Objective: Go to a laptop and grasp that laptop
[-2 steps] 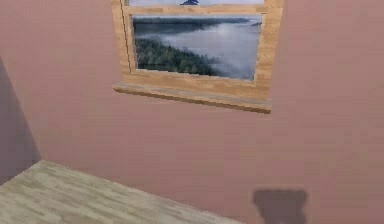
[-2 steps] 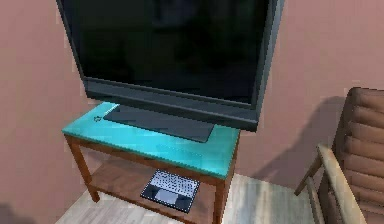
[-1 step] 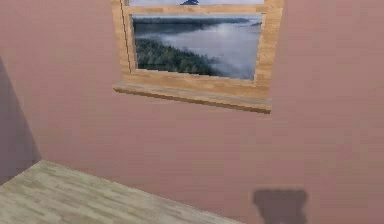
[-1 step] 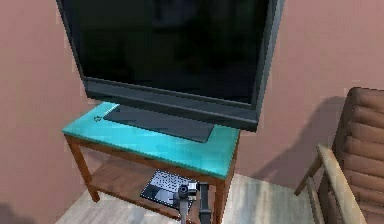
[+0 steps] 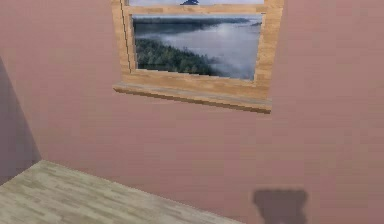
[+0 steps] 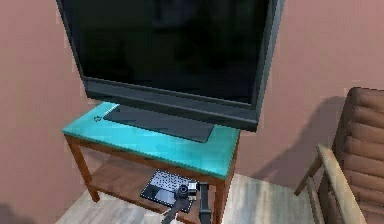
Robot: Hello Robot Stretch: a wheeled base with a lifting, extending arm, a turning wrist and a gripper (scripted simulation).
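Bearing a television (image 6: 170,45), a teal table (image 6: 105,130) stands by the fingers (image 6: 174,202), armchair (image 6: 355,140) nearby.

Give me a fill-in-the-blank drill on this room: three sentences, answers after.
1. The television stands ___ the turquoise-topped table.
2. The chair stands at the arm side view's ___ edge.
3. The window in the pink wall has a frame made of ___.

Missing words: on; right; wood.
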